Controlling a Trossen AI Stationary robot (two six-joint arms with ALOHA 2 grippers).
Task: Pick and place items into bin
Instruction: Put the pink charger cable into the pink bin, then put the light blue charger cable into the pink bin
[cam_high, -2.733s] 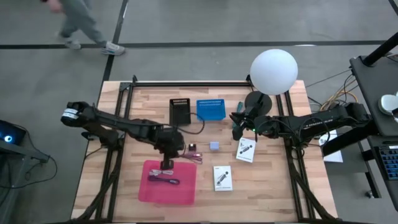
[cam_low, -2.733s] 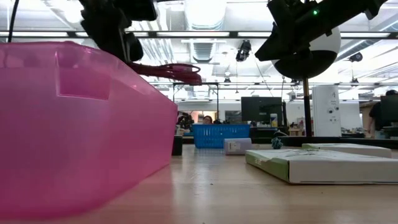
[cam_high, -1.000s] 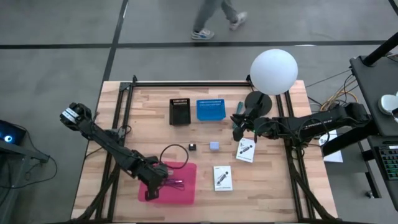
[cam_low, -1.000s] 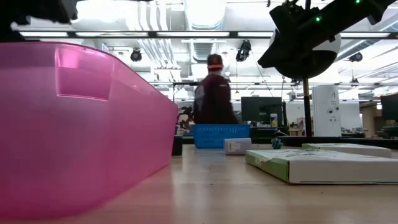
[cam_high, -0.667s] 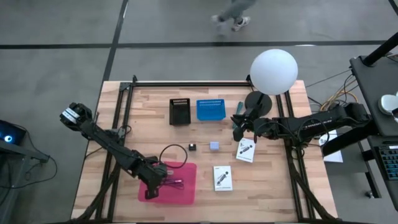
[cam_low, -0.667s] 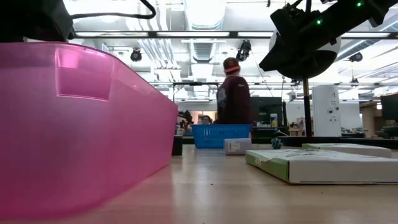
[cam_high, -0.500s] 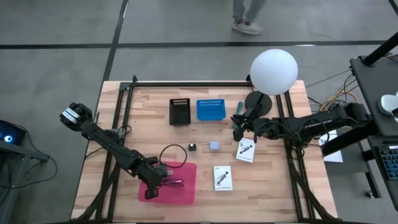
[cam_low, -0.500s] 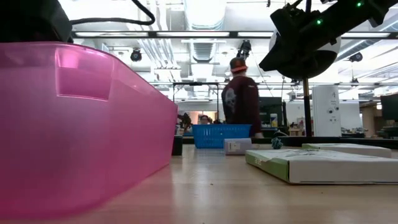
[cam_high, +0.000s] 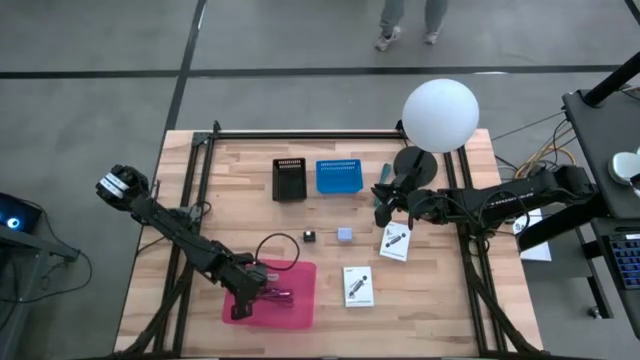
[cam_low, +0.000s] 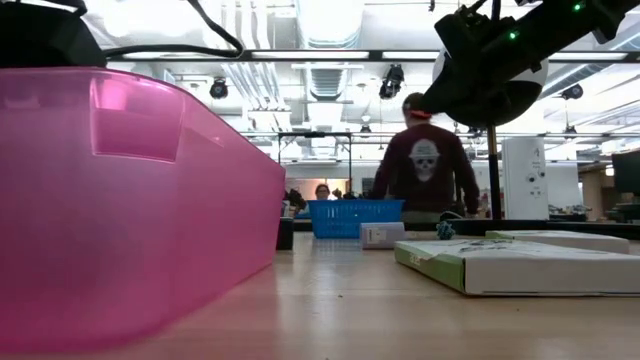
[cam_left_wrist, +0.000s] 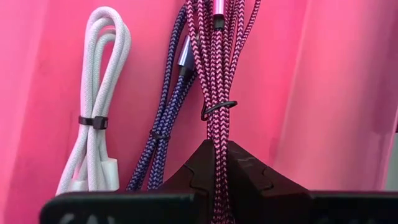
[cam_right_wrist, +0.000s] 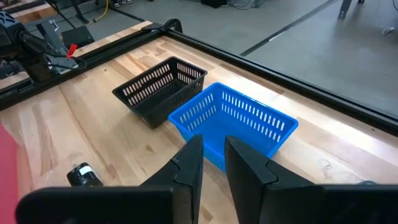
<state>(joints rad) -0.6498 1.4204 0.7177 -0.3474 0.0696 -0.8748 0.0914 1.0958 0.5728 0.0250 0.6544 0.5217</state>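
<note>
Down in the translucent pink plastic bin (cam_high: 300, 270) at the table's 7 o'clock, the left gripper (cam_left_wrist: 219, 163) is pinching a braided maroon cable (cam_left_wrist: 217, 74); its tip is cut off by the fingers. Beside it are lying a purple braided cable (cam_left_wrist: 166, 118) & a white coiled cable (cam_left_wrist: 102, 93). Right gripper (cam_right_wrist: 213, 163) is hovering at 2 o'clock, fingers slightly apart, near the blue plastic basket (cam_right_wrist: 235, 121). In the low view the bin wall is hiding its contents.

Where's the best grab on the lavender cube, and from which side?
Take the lavender cube from straight above, pincer fingers on two opposite flat sides. It sits flat and alone on the table; the black cube stands apart beside it, so closing across the other sides looks safer.
</note>
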